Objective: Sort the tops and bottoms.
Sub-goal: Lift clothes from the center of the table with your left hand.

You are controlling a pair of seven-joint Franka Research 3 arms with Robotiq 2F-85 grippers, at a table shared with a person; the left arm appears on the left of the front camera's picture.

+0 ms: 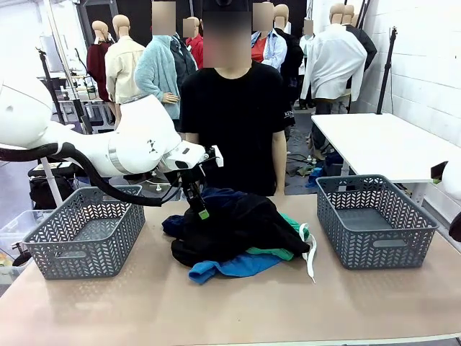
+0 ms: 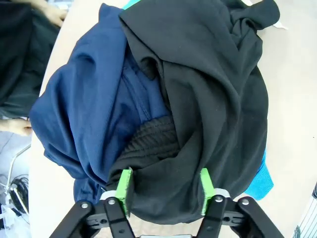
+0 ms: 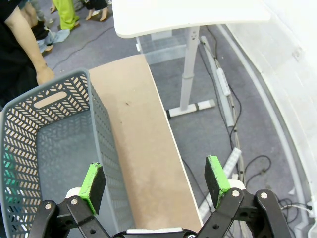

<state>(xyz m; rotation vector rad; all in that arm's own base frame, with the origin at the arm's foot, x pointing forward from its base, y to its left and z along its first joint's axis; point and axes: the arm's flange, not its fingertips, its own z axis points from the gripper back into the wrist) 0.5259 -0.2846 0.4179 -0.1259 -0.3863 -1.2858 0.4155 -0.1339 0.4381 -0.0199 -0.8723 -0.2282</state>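
Black cloth alone for this pinch: left gripper [image 2: 165,184] astride a fold of the black garment [image 2: 213,99] atop the mid-table pile [image 1: 230,241], not clamped yet, so close fully, lift, shake off the navy garment [image 2: 84,114]; right gripper [image 3: 155,181] spread wide above a basket [image 3: 29,116].

Front view: small white lettering on the sleeve [image 1: 288,114] of the person's black T-shirt; first letters look like "KEN", remainder too small to make out. A small dark mark on the white shell of the left arm [image 1: 148,144], not legible as text or number. Wrist views: nothing readable on the black garment [image 2: 213,99], the dark navy garment [image 2: 84,109] or the grey basket [image 3: 29,129]
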